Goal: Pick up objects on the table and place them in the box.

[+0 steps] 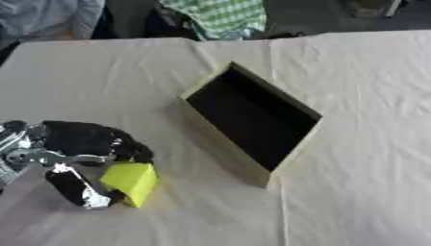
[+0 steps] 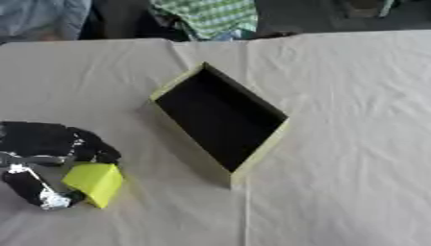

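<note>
1. Left hand (image 1: pixel 71 158): near left of the table, fingers and thumb open around the left end of the block. It pinches the block from two sides, likely so the block can come up without slipping out.
2. Block (image 1: pixel 131 181): yellow, wedge-like, between the open fingers of the left hand, not gripped, tilted with one corner low. Whether that corner touches the cloth I cannot tell. It sits well left of the box, so a carry to the right and far is still needed.
3. Box (image 1: pixel 290 158): pale walls, dark inside, open top, set at an angle at the table's middle. Nothing shows inside. Its near left wall faces the hand, so the block would have to clear that wall before release.
4. Cloth (image 1: pixel 362 144): cream, creased, covers the table.
5. Right hand: not in either view.
</note>
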Tool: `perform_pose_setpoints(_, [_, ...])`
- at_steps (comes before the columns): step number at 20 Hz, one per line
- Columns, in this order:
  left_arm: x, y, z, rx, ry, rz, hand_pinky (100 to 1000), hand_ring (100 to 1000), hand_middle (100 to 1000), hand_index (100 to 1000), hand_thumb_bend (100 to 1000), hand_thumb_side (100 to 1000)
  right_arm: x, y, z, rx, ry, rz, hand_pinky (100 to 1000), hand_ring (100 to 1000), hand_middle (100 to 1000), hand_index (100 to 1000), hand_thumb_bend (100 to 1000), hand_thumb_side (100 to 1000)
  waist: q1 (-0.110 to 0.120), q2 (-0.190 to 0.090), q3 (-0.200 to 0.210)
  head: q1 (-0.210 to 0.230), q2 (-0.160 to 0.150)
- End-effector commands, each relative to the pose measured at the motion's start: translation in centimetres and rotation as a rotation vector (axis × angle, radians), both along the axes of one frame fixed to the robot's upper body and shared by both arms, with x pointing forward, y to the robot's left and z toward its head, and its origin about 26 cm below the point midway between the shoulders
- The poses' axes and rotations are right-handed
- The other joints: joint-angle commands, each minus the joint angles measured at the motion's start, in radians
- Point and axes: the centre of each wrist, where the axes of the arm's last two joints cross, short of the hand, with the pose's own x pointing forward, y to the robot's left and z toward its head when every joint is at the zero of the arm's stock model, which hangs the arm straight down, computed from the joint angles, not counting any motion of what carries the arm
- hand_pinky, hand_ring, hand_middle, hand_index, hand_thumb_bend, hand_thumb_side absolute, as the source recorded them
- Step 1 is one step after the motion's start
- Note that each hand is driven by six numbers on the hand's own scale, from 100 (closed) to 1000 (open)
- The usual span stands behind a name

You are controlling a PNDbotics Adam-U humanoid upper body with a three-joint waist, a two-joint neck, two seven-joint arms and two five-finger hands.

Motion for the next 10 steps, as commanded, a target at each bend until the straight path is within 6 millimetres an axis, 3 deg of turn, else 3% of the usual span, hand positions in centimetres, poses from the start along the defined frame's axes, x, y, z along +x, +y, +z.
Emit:
perform_pose_setpoints(1, [-0.1,0.4,0.1,0.304,0.112,-0.241,857,548,817,874,100,469,-0.4,-0.2,0.9,-0.009,-0.037,-0.019,784,604,608,846,100,719,0.003,0.002,0.000,-0.001,-0.008])
perform_pose_setpoints(4, [-0.2,0.3,0.7,0.285,0.101,-0.241,800,507,710,874,100,384,-0.4,-0.1,0.8,-0.009,-0.036,-0.026,785,604,608,845,100,718,0.004,0.001,0.001,-0.003,-0.008])
perform_pose_setpoints(10, [-1.3,0.0,3.9,0.259,-0.028,-0.209,640,435,543,823,100,298,-0.4,-0.2,0.7,-0.010,-0.033,-0.031,786,603,607,845,100,719,0.005,-0.004,0.008,-0.010,-0.007])
